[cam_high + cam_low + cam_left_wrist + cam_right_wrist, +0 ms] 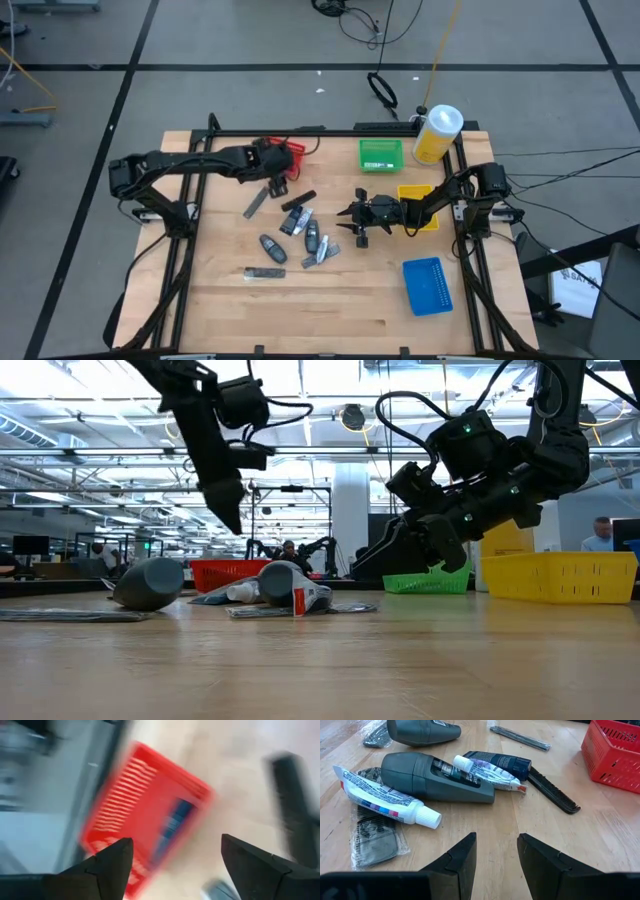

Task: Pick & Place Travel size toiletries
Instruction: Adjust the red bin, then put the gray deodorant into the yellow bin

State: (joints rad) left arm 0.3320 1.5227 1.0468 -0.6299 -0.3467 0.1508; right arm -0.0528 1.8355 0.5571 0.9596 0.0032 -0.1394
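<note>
Red bin (pixel 150 815) blurred; contents perhaps blue.

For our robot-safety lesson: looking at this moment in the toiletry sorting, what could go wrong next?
1. The toiletries lie heaped and touching, so the open right gripper may catch two at once or push one aside.
2. The left gripper is open over the red bin; whether anything has dropped in cannot be seen.

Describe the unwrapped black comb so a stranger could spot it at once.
Find the red bin. Between it and the heap of toiletries lies the black comb: long, thin, unwrapped, with fine teeth, unlike the rounded tubes beside it.
</note>
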